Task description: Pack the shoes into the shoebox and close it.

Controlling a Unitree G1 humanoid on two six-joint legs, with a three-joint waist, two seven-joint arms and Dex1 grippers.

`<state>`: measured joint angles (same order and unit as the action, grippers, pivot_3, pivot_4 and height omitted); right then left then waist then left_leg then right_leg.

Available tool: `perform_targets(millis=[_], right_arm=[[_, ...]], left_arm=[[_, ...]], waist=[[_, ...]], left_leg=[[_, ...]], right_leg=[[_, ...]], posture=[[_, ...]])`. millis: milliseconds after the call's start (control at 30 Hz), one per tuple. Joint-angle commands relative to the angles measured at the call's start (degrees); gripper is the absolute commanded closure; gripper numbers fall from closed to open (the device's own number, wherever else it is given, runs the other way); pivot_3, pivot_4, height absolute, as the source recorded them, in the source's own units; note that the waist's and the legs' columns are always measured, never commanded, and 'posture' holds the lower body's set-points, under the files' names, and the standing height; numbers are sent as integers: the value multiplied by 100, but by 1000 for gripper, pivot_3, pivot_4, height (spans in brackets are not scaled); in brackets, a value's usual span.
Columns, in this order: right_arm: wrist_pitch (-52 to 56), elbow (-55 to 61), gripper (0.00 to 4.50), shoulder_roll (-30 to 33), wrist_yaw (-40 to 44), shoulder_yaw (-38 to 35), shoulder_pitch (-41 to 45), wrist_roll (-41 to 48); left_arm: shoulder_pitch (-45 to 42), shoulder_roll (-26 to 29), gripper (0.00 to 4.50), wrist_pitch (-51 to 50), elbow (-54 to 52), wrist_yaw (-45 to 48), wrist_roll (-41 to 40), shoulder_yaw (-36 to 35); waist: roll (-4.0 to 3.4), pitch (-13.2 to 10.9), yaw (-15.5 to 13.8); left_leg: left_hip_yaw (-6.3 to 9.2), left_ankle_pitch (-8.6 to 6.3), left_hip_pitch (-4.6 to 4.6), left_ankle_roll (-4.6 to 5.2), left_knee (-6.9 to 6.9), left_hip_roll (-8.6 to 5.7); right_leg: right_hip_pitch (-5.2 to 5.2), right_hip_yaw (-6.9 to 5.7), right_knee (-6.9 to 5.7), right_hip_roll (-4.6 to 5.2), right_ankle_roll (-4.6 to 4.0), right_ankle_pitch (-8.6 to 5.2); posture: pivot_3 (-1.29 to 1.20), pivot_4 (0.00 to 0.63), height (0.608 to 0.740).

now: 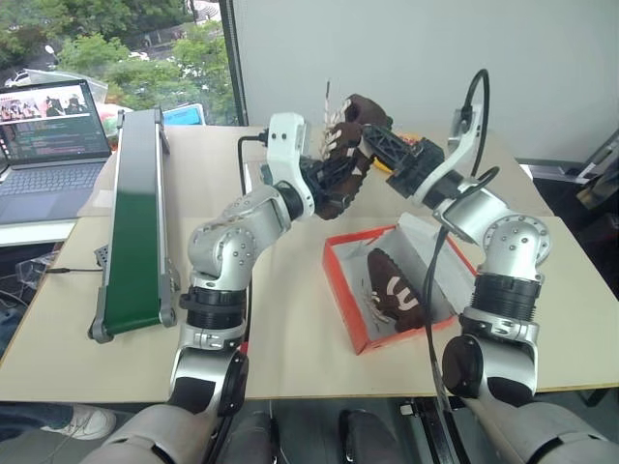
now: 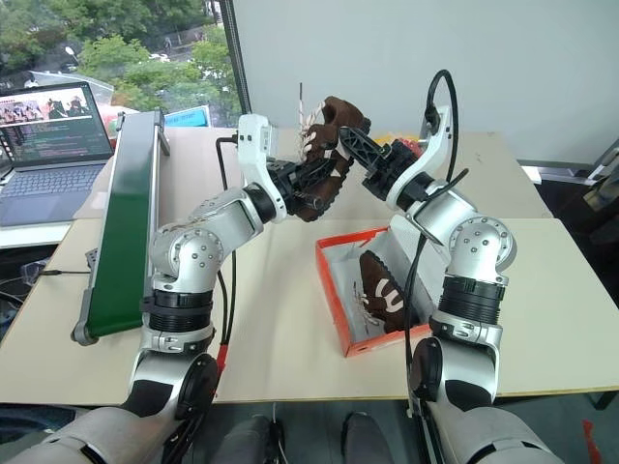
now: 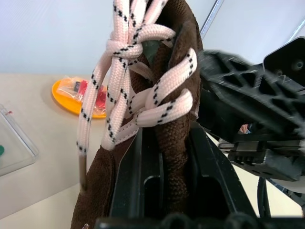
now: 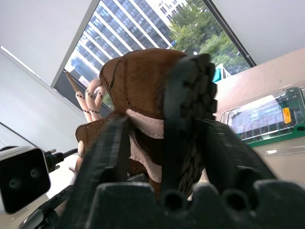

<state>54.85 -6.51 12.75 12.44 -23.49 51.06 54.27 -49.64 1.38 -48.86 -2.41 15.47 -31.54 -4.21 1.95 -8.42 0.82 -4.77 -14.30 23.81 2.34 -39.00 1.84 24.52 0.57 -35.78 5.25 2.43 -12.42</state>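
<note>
Indoors, tabletop point(image 1: 290, 358) by window; we are holding both arms raised, left gripper point(image 1: 334, 182) gripping one shoe and right gripper point(image 1: 379, 145) jaws closing on it point(image 1: 346, 145).

brown shoe point(image 3: 176, 129) clamped in the left hand point(image 3: 174, 191)

its cream laces point(image 3: 143, 95) stand up above the two black fingers point(image 3: 128, 191); the right hand point(image 3: 248, 109) touches the shoe's side; an orange dish point(image 3: 71, 98) sits on the worktop point(image 3: 43, 129) behind.
</note>
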Motion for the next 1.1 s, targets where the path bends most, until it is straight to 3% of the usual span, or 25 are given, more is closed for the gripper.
perform_targets(millis=[33, 133, 267, 300, 367, 467, 633, 767, 900, 1000, 1100], right_arm=[[-174, 81, 3501, 9, 24, -30, 182, 86], [-193, 76, 3907, 16, 0, -23, 188, 74], [-236, 92, 3953, 55, 13, 46, 188, -4], [-253, 95, 3956, 62, -1, 64, 195, -30], [-289, 91, 3982, 83, -39, 92, 222, -89], [-353, 55, 4025, 174, -74, 137, 330, -240], [-161, -114, 4025, 765, -55, 485, 568, -772], [90, -495, 4025, 1324, -30, 563, 879, -1038], [780, -802, 4025, 2104, 185, 1147, 1166, -1527], [1396, -587, 4025, 2668, 1218, 1959, 1059, -1506], [1866, -589, 4025, 2963, 2324, 2205, 886, -1097]], left_arm=[[-260, -88, 4253, 18, -302, 121, -190, 86], [-271, -35, 4253, -1, -280, 161, -192, 71], [-315, 111, 4253, 8, -214, 258, -190, 21], [-340, 163, 3557, 40, -183, 274, -206, -48], [-378, 239, 3147, 98, -163, 342, -346, -256], [-476, 486, 1918, 206, -45, 326, -274, -475], [-343, 1193, 283, 349, 328, 417, -95, -783], [36, 1864, 283, 550, 578, 512, 179, -950], [557, 2403, 283, 529, 364, 798, 330, -802], [916, 2429, 283, 479, 66, 846, 341, -622], [1128, 2279, 283, 452, -170, 808, 316, -491]], waist=[[0, 0, 1], [0, 0, 1], [0, 0, 0], [0, 0, 0], [0, 0, 0], [-2, -1, 10], [-5, -3, 14], [-9, -6, 18], [-12, -9, 9], [-12, -9, -21], [-12, -9, -21]], left_leg=[[0, 0, 0, 0, 0, 0], [0, 0, 0, 0, 0, 0], [0, 0, 0, 0, 0, 0], [0, 0, 0, 0, 0, 0], [0, 0, 0, 0, 0, 0], [0, 0, 0, 0, 0, 1], [-1, 0, -1, 0, 1, 0], [-4, 0, -1, 0, 2, 0], [-8, 0, 4, 0, 3, 2], [-7, 0, 15, 1, 4, 1], [-5, -3, 29, 5, -1, 1]], right_leg=[[0, 0, 0, 0, 0, 0], [0, 0, 1, 0, 0, 0], [0, 0, 1, 0, 0, 0], [0, 0, 1, 0, 0, 0], [0, 0, 0, 0, 0, 0], [1, 0, 1, -1, 0, 0], [2, 0, -1, -1, 0, 0], [4, 2, 2, 0, 0, 0], [12, 2, 0, 1, 0, 0], [18, -1, 6, 3, 0, -1], [22, -1, 12, 3, 1, 0]], posture=[[0, 150, 740], [0, 150, 740], [0, 150, 740], [0, 150, 740], [0, 150, 740], [0, 150, 740], [0, 150, 740], [0, 150, 740], [0, 150, 740], [0, 150, 740], [0, 150, 740]])
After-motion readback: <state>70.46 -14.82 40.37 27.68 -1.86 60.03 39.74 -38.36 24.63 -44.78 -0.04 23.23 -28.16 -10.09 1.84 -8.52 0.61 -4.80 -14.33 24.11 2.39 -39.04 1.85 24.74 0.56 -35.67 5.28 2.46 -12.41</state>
